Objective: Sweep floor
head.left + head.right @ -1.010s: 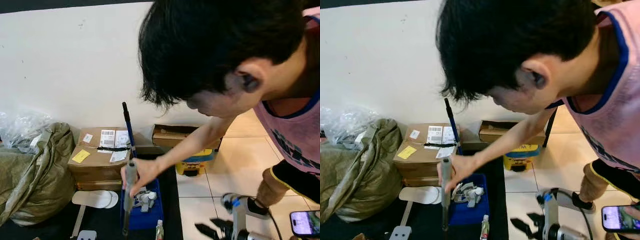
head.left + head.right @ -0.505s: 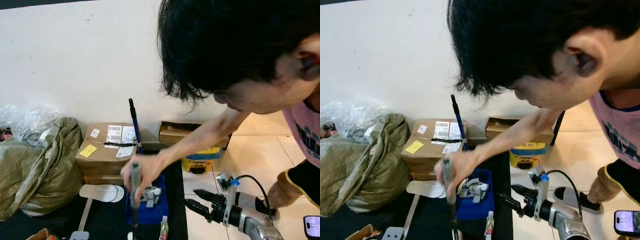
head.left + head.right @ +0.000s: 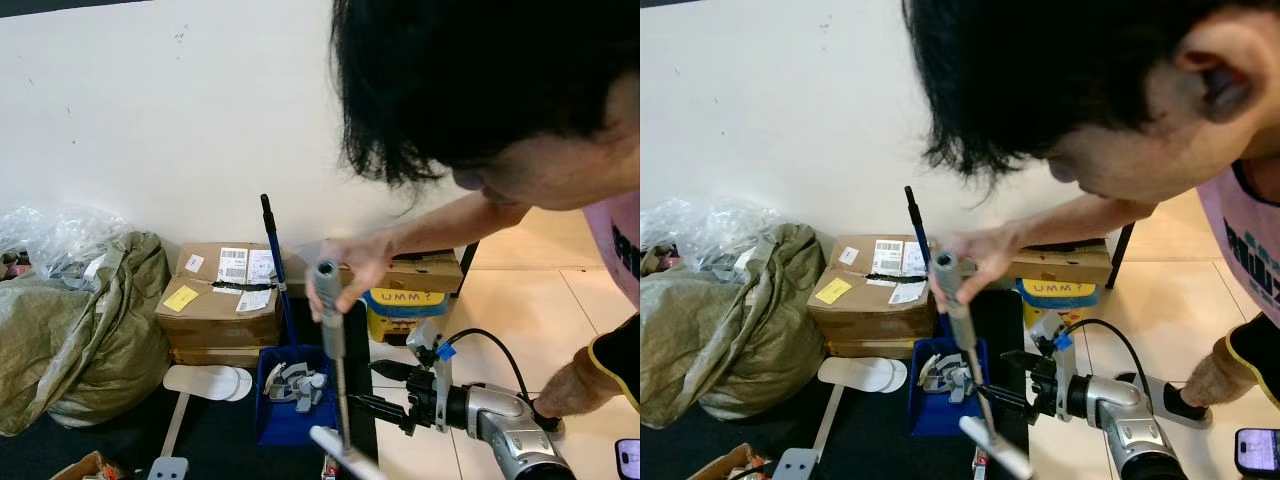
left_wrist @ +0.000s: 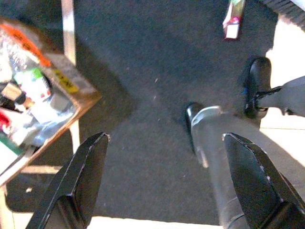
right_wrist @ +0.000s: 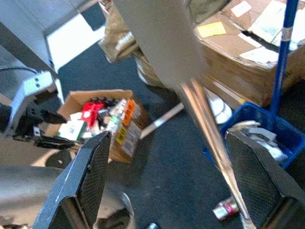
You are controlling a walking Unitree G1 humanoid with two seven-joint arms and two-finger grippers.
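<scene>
A person leans over in front of me, one hand [image 3: 350,265] gripping the top of a silver broom handle [image 3: 335,350] that slants down toward the dark mat. My right gripper [image 3: 368,385] is open and reaches in from the right, its fingertips right beside the handle. In the right wrist view the handle [image 5: 200,109] runs between the two spread fingers [image 5: 90,176]. In the left wrist view my left gripper [image 4: 164,176] is open and holds nothing, pointing down at the dark mat [image 4: 143,95].
A blue pole [image 3: 273,255] leans on the white wall. Below it sits a blue bin [image 3: 290,400] of parts. Cardboard boxes [image 3: 220,300], an olive bag [image 3: 80,320], a white slipper [image 3: 205,380] and a yellow container [image 3: 405,310] crowd the wall. Tiled floor [image 3: 500,310] lies to the right.
The person has carried the silver handle to the right, up to my right gripper. My right arm has risen and reached further in. The camera has shifted.
</scene>
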